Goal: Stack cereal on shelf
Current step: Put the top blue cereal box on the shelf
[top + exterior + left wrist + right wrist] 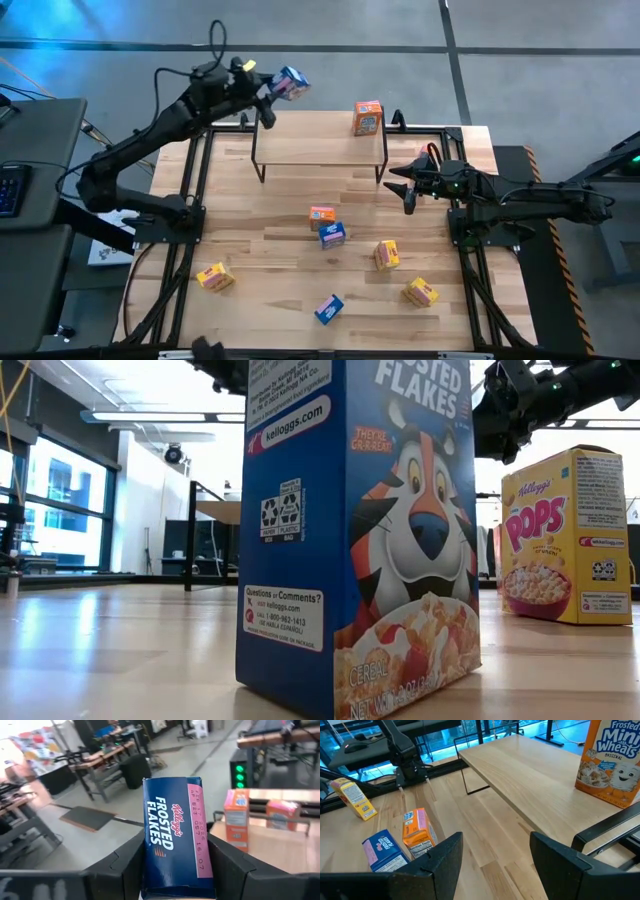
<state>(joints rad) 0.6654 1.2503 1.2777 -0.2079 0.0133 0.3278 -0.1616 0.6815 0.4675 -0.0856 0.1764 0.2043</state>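
Note:
My left gripper is raised above the far left corner of the shelf and is shut on a blue cereal box, which fills the left wrist view. One orange box stands on the shelf's right end. My right gripper hangs open just right of the shelf, touching nothing; its fingers frame the table top in front of the shelf. On the table lie or stand an orange box, two blue boxes and three yellow ones. My left gripper pinches the blue box between its two fingers, one on each of two opposite faces, at the box's lower part. A narrow printed panel faces the wrist camera. The box is lifted clear, beyond the shelf's far left corner, its free end pointing away from the wrist.
In the low view a blue box stands close to the camera with a yellow box to its right. Black frame rails run along the table's left and right edges. Bare shelf top lies left of the orange box.

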